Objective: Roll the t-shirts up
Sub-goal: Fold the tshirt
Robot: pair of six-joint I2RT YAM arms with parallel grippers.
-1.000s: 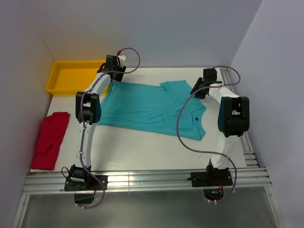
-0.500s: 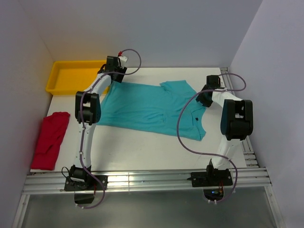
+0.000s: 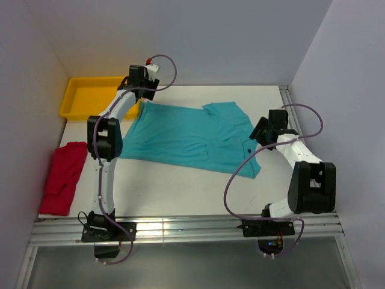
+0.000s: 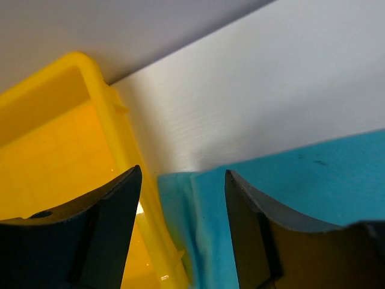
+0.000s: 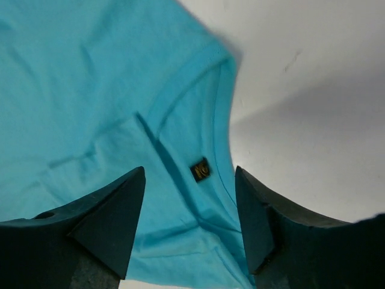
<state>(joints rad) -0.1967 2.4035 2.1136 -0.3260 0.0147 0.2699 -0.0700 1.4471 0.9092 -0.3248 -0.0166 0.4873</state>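
1. Pale grey walls close in a white desk [image 3: 180, 192] on three sides. A yellow tray [image 3: 90, 99] sits in its far left corner.
2. A teal t-shirt [image 3: 180, 135] lies spread nearly flat across the middle of the desk, with its far left corner just beside the tray. A red t-shirt [image 3: 63, 174] lies folded flat at the left edge, well apart from both arms.
3. The left jaws stand apart at that far left corner of the teal shirt. The wrist view shows fabric and the tray rim through the gap, with nothing clamped.
4. The right jaws also stand apart. They hover over the shirt's right edge, above its small dark label [image 5: 201, 170], and grip nothing.
5. Step in hand, as I judge it: the teal shirt is laid out but rolling has not begun, since no edge is turned over.
6. The next move likely calls for both jaws to come down on one edge, pinch the fabric and carry it over itself. The cloth should stay taut so the roll is even. The red shirt is not yet started.
7. Count: two t-shirts, one tray, one label, two arms.
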